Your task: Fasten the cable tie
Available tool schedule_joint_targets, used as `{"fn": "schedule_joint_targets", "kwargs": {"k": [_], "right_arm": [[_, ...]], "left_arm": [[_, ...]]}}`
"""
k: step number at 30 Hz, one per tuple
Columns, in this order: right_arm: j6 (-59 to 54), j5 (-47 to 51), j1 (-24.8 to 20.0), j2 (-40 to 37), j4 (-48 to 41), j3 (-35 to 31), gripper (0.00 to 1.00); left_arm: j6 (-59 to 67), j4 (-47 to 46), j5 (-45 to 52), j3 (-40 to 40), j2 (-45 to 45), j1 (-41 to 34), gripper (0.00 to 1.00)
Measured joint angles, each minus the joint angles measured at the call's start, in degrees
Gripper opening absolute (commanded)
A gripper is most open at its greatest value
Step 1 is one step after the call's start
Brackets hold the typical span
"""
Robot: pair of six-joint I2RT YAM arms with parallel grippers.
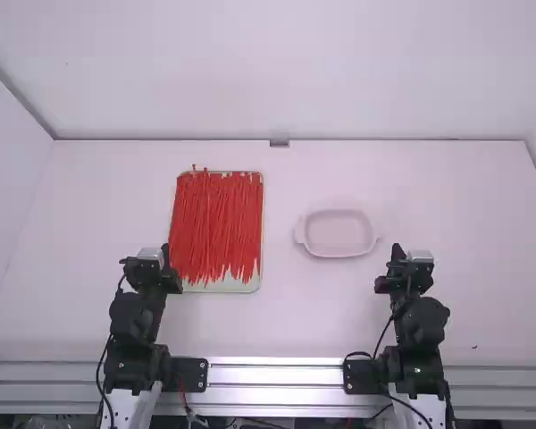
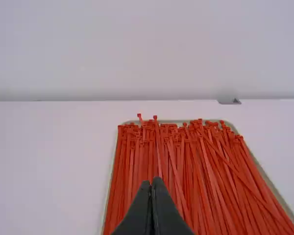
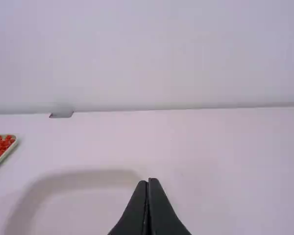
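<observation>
While both arms sit folded low at the near edge, the broad white table [image 1: 429, 197] is the biggest thing before me. On it, left of middle, lies a flat beige rectangular tray [image 1: 223, 288] heaped with a dense bundle of thin red plastic cable ties [image 1: 217, 225], all running lengthwise away from the arms. To its right, well apart, rests a shallow white oval dish [image 1: 338, 255] with a small lug at each end.

The black left gripper [image 2: 152, 181] hangs just over the near end of the tray, jaws pressed together with nothing between them. The black right gripper [image 3: 148, 181], near the dish, is likewise closed up and holds nothing.

A single tie looks featherlight, springy and slick, I'd reckon, and they lie so tightly packed that pinching one alone will be the tricky part. The best hold seems to be a stray head [image 2: 139, 116] poking out past the tray's far edge; for fastening, one gripper would want the head end and the other the tail.

From above, the left arm's wrist covers the tray's near left corner. The locking slots in the heads are too small to make out, and the dish is only a faint outline from the right wrist.
</observation>
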Motion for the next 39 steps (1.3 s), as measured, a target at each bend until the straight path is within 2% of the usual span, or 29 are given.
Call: {"fn": "schedule_joint_targets", "kwargs": {"k": [8, 15, 24, 33, 39], "right_arm": [[0.0, -0.3, 0.0, 0.5, 0.1, 0.0, 0.04], [0.5, -0.9, 0.9, 5.2, -1.8, 2.4, 0.11], [0.9, -0.8, 3.6, 15.8, -7.5, 12.7, 0.23], [1.2, -3.5, 5.2, 31.4, -18.5, 25.9, 0.41], [1.2, -5.6, 6.9, 40.2, -21.6, 32.9, 0.52]], "left_arm": [[-0.1, 0.2, 0.0, 0.0, 0.6, 0.0, 0.03], [-0.3, -0.8, 0.5, 2.7, 4.8, 0.0, 0.1], [-0.4, -6.7, 1.3, 12.0, 13.5, -0.2, 0.23], [-2.4, -13.2, 2.2, 22.4, 26.7, -0.6, 0.41], [-3.5, -16.9, 3.1, 28.9, 34.3, -0.8, 0.52]]}}
